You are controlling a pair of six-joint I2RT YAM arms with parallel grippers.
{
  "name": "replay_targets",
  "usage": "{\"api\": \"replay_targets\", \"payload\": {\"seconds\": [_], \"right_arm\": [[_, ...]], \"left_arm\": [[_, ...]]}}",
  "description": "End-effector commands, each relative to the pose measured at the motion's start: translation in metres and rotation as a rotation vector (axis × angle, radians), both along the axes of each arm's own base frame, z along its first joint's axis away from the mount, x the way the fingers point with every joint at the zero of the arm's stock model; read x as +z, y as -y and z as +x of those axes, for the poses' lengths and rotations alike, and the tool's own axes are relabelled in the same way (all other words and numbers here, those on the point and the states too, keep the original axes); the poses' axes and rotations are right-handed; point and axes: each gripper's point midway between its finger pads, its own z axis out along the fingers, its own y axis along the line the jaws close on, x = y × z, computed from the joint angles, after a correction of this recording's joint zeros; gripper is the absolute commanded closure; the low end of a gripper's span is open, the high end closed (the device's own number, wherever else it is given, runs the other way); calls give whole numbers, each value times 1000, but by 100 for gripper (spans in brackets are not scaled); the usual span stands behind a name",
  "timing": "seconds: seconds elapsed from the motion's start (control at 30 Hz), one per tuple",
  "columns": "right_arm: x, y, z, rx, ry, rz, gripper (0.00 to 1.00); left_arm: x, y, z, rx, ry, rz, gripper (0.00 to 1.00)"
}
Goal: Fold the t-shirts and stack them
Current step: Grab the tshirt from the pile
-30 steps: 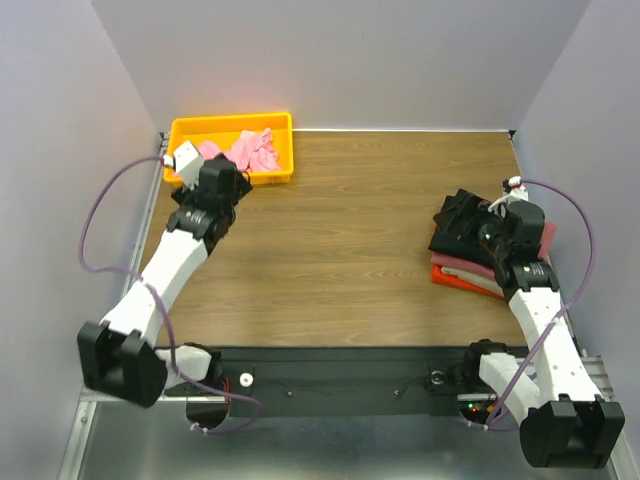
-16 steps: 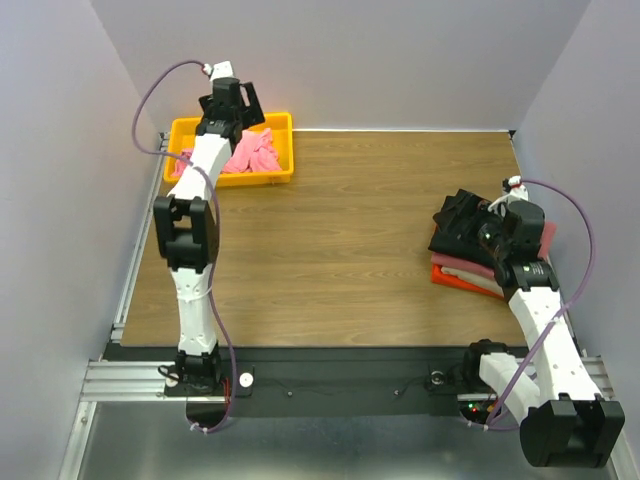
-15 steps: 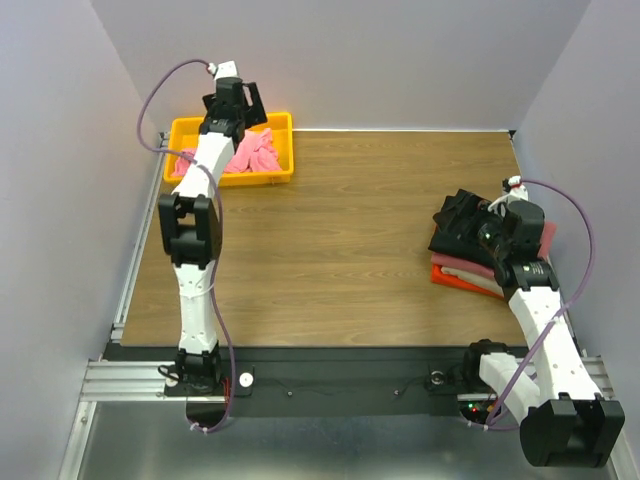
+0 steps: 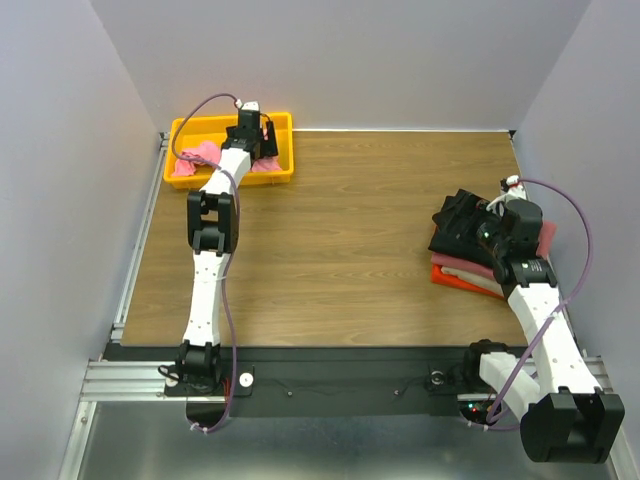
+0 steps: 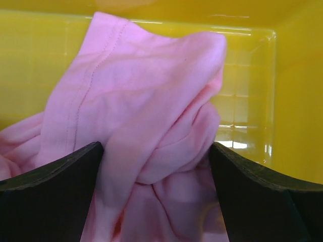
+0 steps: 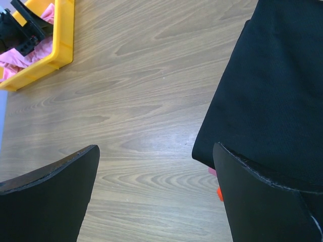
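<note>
A crumpled pink t-shirt lies in the yellow tray at the table's back left; it also shows in the top view. My left gripper reaches down into the tray. In the left wrist view the left gripper is open, its two fingers on either side of a bunch of the pink cloth. A stack of folded t-shirts sits at the right, with a black t-shirt on top and beige and orange-red layers below. My right gripper hovers at the stack's edge, open and empty, with the black t-shirt on its right.
The wooden table lies between the tray and the stack. Grey walls close in the back and both sides. The yellow tray shows at the top left of the right wrist view.
My left arm has stretched out over the tray and dropped its gripper into it, onto the pink cloth. The right arm and the stack have not moved.
</note>
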Motion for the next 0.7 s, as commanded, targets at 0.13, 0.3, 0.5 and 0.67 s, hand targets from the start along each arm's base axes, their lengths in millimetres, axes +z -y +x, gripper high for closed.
{"api": "replay_targets", "payload": {"seconds": [0.13,0.3,0.5,0.67], "right_arm": [[18,-1,3,10,82,1,0],[23,0,1,8,103,-12,0],[27,-5,-2,42,121,-12,0],[29,-10,-4,70,121,1,0]], "left_arm": [[64,0,6,-13,104,-30,56],[56,8,-2,-59,57,-52,100],[189,6,-15,-52,266,-78,100],[379,22,-76,-133,596,-234,100]]}}
